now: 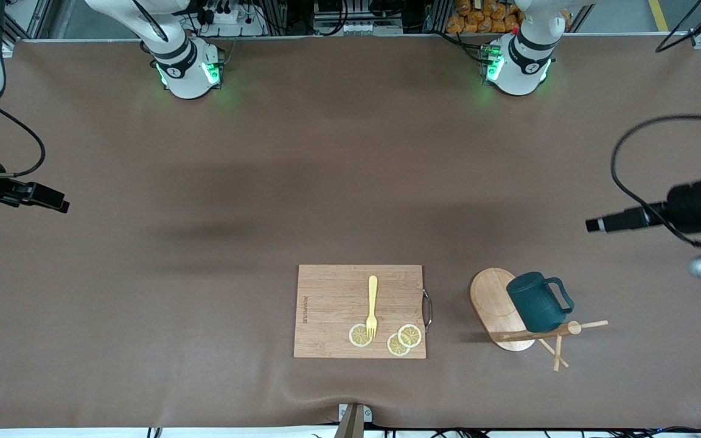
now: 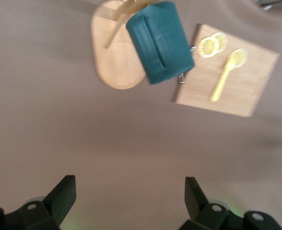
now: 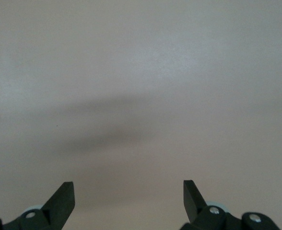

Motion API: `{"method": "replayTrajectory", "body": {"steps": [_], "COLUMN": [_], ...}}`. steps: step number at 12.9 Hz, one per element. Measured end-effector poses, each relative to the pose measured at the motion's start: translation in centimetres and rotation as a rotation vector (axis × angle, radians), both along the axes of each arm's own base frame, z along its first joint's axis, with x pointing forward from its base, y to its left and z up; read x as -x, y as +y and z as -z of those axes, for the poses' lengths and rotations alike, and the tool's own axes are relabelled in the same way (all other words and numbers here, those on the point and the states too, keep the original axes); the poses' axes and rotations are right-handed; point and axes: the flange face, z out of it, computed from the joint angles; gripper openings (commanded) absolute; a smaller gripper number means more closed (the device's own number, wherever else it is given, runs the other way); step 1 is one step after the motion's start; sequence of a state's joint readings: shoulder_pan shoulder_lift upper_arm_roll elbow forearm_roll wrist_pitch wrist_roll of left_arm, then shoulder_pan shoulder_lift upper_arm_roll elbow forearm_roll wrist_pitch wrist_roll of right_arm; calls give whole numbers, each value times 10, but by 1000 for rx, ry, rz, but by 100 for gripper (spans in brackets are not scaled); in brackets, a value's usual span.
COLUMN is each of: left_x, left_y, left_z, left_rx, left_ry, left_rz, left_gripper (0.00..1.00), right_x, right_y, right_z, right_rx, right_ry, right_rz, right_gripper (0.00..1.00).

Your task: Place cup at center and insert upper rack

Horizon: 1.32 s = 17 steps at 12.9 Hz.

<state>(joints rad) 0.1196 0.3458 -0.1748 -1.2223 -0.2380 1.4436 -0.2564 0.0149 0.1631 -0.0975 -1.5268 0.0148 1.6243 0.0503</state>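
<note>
The right gripper [image 1: 52, 201] hangs with fingers apart over bare table at its own end. The cutting board [image 1: 332, 304] lies centre-front; beside it, toward the left arm's end, the teal cup [image 1: 536, 302] hangs on the wooden rack [image 1: 496, 304], not at centre. Judged, cup transfer is done: the left gripper [image 1: 597, 224], fingers apart, has open table around the rack.

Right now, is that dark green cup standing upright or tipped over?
Tipped. The cup leans on its side against the wooden rack, handle up, its base off the table. Neither tool holds it.
</note>
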Motion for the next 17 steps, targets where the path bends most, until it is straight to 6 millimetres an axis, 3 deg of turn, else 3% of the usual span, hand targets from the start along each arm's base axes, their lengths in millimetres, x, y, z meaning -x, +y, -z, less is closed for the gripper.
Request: {"method": "replayTrajectory", "body": {"steps": [2, 5, 8, 11, 17], "left_x": [38, 85, 112, 124, 123], "left_y": [-18, -8, -10, -16, -16], "left_z": [-23, -38, -55, -59, -55], "left_rx": [-110, -236, -329, -338, -337], "left_ry": [-35, -89, -126, -139, -138], "left_rz": [53, 101, 161, 192, 192], "left_gripper": [100, 100, 100, 100, 100], "right_x": [0, 0, 0, 0, -1], "right_y": [-1, -1, -1, 0, 3], "right_z": [0, 0, 0, 0, -2], "right_rx": [0, 0, 0, 0, 0], "right_ry": [-1, -1, -2, -2, -7], "right_rz": [-1, -2, -2, -3, -10], "right_gripper": [100, 100, 100, 100, 100]}}
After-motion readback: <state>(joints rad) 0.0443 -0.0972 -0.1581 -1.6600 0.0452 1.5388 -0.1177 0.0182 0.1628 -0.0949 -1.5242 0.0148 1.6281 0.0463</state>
